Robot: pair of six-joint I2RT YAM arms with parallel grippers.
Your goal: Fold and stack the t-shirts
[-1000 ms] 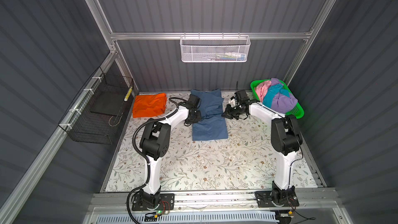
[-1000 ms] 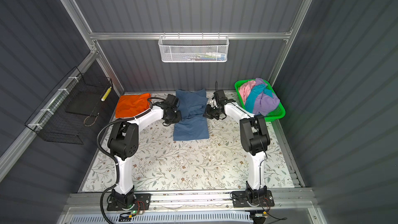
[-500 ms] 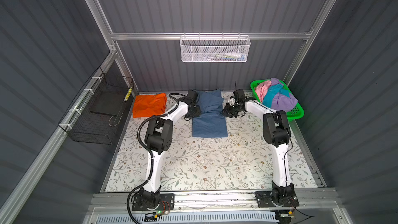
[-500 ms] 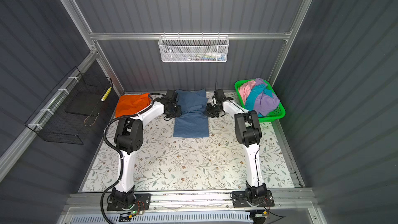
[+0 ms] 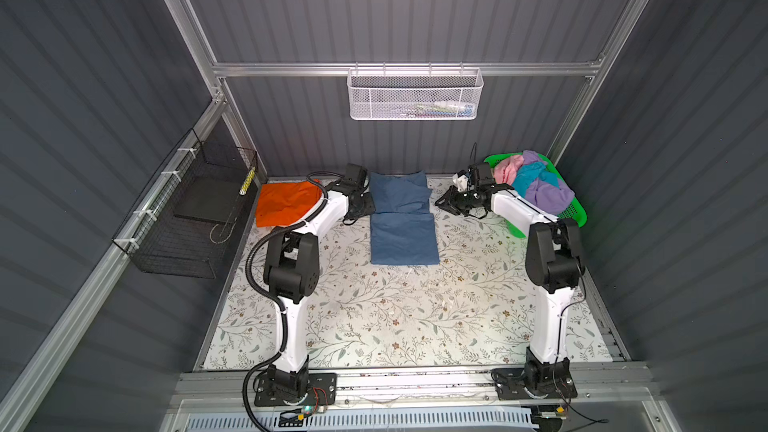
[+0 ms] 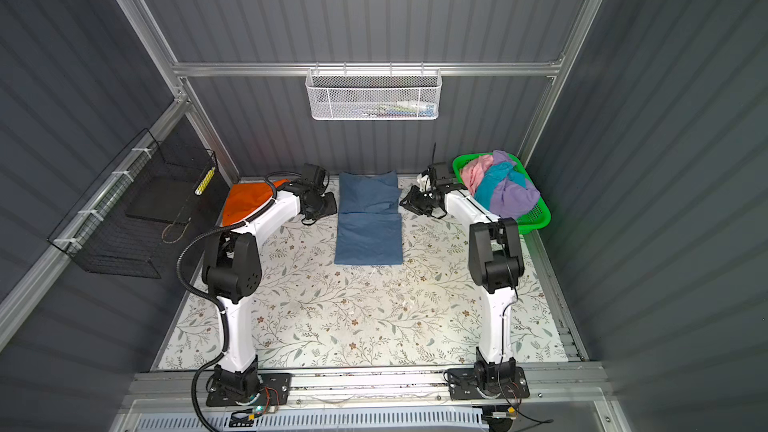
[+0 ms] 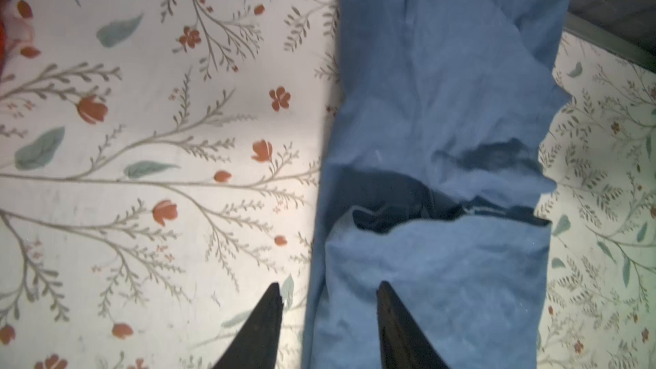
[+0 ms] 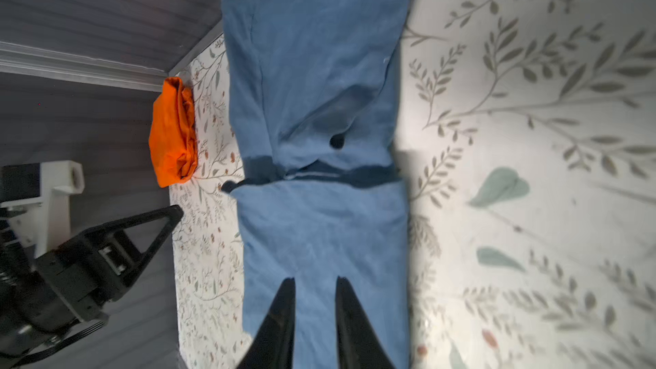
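While arms flank it, blue shirt [image 5: 403, 226]: part-folded, far edge.
Orange shirt [image 5: 284, 205]: folded, far left corner.
Basket shirts [image 5: 536, 184]: unfolded.
Left gripper [image 7: 328, 289]: parted, empty.
Right gripper [image 8: 316, 283]: narrow, empty.

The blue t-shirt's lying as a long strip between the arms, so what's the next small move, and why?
Probably move both tools to the near corners of the dusty blue cloth t-shirt. The left tool and right tool stand open, holding nothing. The shirt lies flat with its near end folded over, so one more fold seems due.
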